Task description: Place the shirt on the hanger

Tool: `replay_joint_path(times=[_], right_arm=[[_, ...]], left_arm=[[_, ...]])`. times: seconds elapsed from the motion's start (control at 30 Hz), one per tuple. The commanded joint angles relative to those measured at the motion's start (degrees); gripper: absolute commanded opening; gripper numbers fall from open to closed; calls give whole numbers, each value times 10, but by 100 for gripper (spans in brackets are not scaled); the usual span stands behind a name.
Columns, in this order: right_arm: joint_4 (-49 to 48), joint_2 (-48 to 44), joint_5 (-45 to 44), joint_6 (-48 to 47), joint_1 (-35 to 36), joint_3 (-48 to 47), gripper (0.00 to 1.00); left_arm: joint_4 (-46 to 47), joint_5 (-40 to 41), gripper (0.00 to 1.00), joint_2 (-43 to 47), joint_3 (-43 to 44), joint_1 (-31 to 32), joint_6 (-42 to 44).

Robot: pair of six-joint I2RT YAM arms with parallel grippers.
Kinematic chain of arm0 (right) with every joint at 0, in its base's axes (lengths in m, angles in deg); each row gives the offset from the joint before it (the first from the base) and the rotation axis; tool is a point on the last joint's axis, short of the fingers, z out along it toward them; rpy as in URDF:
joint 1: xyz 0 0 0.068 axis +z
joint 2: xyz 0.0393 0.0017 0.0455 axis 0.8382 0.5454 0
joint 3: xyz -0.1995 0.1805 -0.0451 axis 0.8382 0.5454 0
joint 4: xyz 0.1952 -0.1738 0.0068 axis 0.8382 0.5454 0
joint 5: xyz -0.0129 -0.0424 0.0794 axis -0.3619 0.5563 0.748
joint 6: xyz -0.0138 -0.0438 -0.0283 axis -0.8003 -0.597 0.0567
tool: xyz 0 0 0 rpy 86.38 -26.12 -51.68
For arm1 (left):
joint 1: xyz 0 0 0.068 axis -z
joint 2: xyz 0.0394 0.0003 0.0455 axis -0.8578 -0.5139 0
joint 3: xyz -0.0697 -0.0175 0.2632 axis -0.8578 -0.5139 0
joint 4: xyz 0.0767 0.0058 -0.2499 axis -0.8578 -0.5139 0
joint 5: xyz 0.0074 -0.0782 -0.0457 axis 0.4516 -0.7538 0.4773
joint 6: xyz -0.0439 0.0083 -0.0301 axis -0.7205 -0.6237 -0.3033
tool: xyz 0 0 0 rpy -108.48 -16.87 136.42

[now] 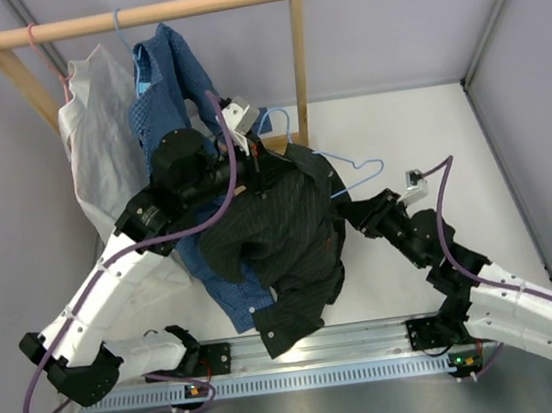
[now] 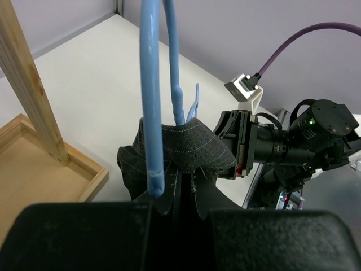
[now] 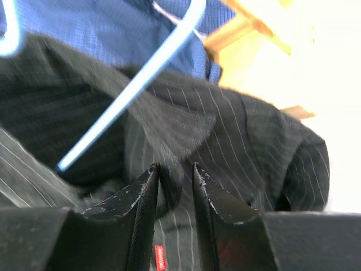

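Right tool (image 3: 175,167): nearly together, pinching a shirt (image 1: 280,236) fold | shirt: draped on hanger (image 2: 151,113), soft, limp, likely to slide; best gripped at shoulder seam | left tool (image 2: 177,208): clamped on hanger at collar, over surface (image 1: 398,131).

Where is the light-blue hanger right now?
Seen from above, mid-table: the hanger pokes out right of the black shirt, its neck pinched in the left gripper.

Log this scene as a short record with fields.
hanger: light-blue wire, one end poking out of shirt
shirt: black pinstriped, bunched, draped over hanger's neck
left gripper: shut on shirt fabric at hanger's neck
right gripper: nearly closed on shirt fabric
rack: wooden, blue shirt and grey shirt hanging
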Motion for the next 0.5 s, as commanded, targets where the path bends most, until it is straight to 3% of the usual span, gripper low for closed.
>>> replay_joint_path(times=[0.0, 0.2, 0.33, 0.47], right_arm=[[-85, -3, -39, -6, -3, -13, 29], [-116, 5, -36, -9, -10, -14, 29], [-109, 20, -32, -7, -12, -18, 0], [-36, -7, -47, -23, -61, -25, 0]], left_arm=[[52, -1, 0, 34, -4, 2, -11], [51, -2, 0, 45, -9, 2, -12], [53, 7, 0, 49, -11, 2, -8], [22, 30, 0, 58, -11, 2, 34]])
